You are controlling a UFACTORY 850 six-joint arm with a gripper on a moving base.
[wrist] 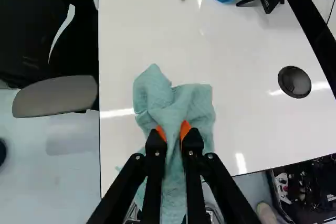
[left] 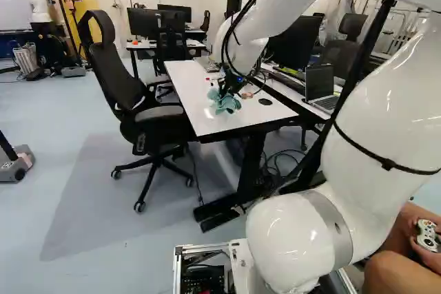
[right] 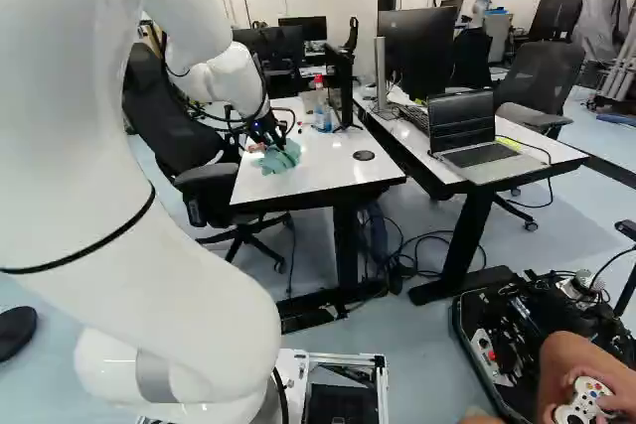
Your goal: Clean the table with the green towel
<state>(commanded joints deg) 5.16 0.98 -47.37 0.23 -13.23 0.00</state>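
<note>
Where the left base view took in the white table (left: 193, 98), the gripper (left: 230, 87) was low over it, at the green towel (left: 224, 104). The right base view placed the towel on the tabletop, left of a round black cap (right: 364, 155). The wrist view recorded the orange pads (wrist: 185, 129) pinching bunched towel from both sides, with cloth spread ahead of the fingertips.

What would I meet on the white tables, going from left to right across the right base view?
Green towel → bottle of blue liquid → round black cover set in the tabletop → large black monitor → open laptop.
</note>
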